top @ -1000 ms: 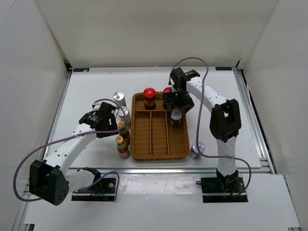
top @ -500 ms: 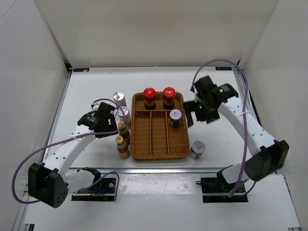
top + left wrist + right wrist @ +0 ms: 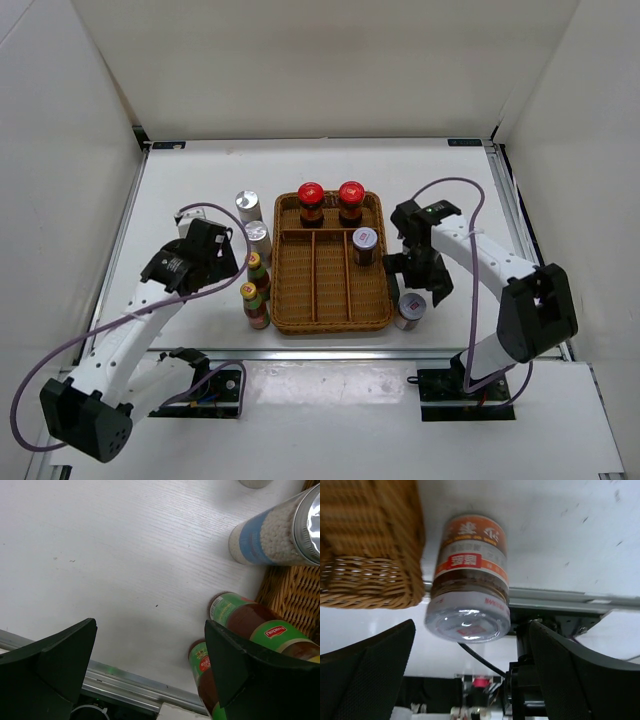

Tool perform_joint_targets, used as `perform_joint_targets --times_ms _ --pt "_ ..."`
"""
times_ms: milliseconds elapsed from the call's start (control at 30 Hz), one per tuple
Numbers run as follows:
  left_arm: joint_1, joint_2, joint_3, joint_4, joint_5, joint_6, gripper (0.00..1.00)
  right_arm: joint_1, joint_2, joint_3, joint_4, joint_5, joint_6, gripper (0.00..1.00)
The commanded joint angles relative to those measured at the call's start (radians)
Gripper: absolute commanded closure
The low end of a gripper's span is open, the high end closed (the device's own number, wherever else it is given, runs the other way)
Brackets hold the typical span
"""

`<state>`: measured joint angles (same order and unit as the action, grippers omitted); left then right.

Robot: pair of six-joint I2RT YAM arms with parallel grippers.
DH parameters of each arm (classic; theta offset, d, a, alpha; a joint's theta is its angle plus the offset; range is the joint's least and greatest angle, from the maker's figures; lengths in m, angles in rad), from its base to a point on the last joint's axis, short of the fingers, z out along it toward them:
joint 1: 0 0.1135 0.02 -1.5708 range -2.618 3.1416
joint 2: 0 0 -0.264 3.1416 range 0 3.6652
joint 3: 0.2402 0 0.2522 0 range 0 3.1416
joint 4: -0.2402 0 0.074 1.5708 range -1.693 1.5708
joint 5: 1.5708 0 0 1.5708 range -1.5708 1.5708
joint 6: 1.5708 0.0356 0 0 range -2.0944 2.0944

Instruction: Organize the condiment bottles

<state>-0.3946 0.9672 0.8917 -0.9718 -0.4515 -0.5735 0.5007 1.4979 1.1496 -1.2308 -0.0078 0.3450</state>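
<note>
Two red-capped condiment bottles (image 3: 311, 197) (image 3: 351, 194) stand in the wicker tray's (image 3: 330, 318) back compartment. A grey-capped one (image 3: 365, 241) stands in its right slot. Another grey-capped bottle (image 3: 410, 309) (image 3: 472, 580) stands on the table right of the tray. My right gripper (image 3: 420, 284) (image 3: 471, 632) is open just above and behind it, a finger on either side of its cap, not touching. Two silver-capped bottles (image 3: 247, 203) (image 3: 258, 235) (image 3: 270, 535) and two slim bottles (image 3: 256, 266) (image 3: 252, 300) (image 3: 250, 622) (image 3: 205, 665) stand left of the tray. My left gripper (image 3: 230, 268) (image 3: 150, 625) is open beside the slim ones.
The tray's left and middle long slots (image 3: 318, 270) hold nothing. The tray's corner (image 3: 370, 545) lies just left of the right gripper. A metal rail (image 3: 130, 692) runs along the table's near edge, with the arm bases and cables below it.
My right gripper left the grey-capped bottle in the tray's right slot, swung out right, then came down to the grey-capped bottle beside the tray. My left arm drew back slightly.
</note>
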Motion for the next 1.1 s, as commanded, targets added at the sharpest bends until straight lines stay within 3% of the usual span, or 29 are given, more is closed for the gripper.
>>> perform_joint_targets --times_ms 0,167,367,533,600,633,767,933,1067 --pt "0.003 -0.048 -0.011 0.007 -0.033 -0.008 0.00 0.009 0.004 -0.060 0.004 -0.015 0.069 0.04" --pt "0.003 -0.091 -0.011 0.007 -0.033 -0.008 0.00 0.019 0.013 -0.073 0.021 -0.015 0.137 0.16" --pt "0.003 -0.101 -0.011 0.007 -0.033 0.001 0.00 0.019 0.038 -0.113 0.021 0.009 0.170 0.48" --pt "0.003 -0.090 -0.011 0.018 -0.024 0.001 0.00 0.001 0.028 -0.091 0.051 -0.006 0.138 0.56" --pt "0.003 -0.090 -0.011 0.018 -0.015 0.001 0.00 -0.010 0.039 -0.074 0.060 -0.018 0.127 0.70" --pt "0.003 -0.090 -0.011 0.018 -0.015 0.001 0.00 -0.010 0.039 -0.059 0.045 -0.018 0.137 0.82" --pt "0.003 -0.090 -0.011 0.018 -0.004 0.012 0.00 0.044 0.001 0.099 -0.054 0.147 0.190 1.00" --pt "0.003 -0.079 -0.020 0.027 -0.004 0.012 0.00 0.148 0.079 0.388 -0.199 0.280 0.190 1.00" --pt "0.003 -0.059 -0.020 0.038 -0.004 0.021 0.00 0.197 0.146 0.502 -0.220 0.290 0.190 1.00"
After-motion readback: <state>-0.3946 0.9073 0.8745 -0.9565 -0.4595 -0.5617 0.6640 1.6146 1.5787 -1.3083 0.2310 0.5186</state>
